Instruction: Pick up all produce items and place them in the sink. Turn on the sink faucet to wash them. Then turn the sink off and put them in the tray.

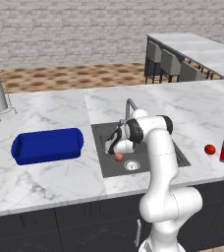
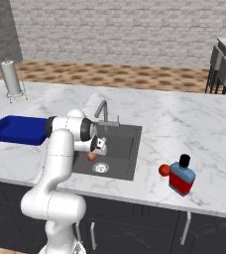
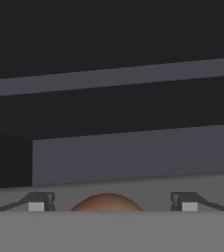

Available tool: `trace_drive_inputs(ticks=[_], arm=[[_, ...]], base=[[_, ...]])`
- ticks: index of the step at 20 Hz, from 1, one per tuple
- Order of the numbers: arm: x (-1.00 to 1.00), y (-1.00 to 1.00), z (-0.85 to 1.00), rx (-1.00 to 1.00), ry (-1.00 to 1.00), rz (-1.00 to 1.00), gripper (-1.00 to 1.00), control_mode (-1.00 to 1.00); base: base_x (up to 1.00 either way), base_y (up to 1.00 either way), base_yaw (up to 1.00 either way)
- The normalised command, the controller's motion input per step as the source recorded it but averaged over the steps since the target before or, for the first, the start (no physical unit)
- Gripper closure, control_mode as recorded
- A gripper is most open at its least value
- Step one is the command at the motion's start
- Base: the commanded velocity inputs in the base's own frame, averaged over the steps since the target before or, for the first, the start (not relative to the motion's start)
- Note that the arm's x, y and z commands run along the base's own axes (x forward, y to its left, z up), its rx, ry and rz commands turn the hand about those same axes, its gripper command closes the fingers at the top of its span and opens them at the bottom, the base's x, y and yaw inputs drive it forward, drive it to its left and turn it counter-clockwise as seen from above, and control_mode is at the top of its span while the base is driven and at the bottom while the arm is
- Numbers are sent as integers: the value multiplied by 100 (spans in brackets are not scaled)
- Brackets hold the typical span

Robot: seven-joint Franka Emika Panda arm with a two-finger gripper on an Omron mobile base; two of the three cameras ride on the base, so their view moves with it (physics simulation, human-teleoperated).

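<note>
Orange-red, the apple-like fruit sits low in the sink beside the round drain, directly under the pincer. In the hand view the pincer's two fingertips stand wide apart with the fruit's crown between them and clear of both, so the pincer is open and holds nothing. I judge the first fruit delivered to the basin. The tomato-like fruit waits on the marble bench just beside the red-and-blue boxy object; fetching it calls for lifting clear and swinging right. Both base views show the blue tray and faucet; the hand view alone settles the finger gap.
</note>
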Motion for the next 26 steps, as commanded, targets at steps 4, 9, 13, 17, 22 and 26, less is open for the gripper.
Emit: trace_drive_inputs(ticks=[4, 9, 13, 17, 22, 26], arm=[[-8, -6, 24, 0, -1, 0, -100, -100], [-43, 0, 90, 0, -5, 0, -100, -100], [-33, 0, 100, 0, 0, 0, -100, -100], [-46, -6, 95, 0, 0, 0, -100, -100], [-50, -19, 88, 0, 3, 0, -100, -100], [-35, -21, 83, 0, 9, 0, -100, -100]], base=[[0, 0, 0], [0, 0, 0], [0, 0, 0], [0, 0, 0], [0, 0, 0], [0, 0, 0]])
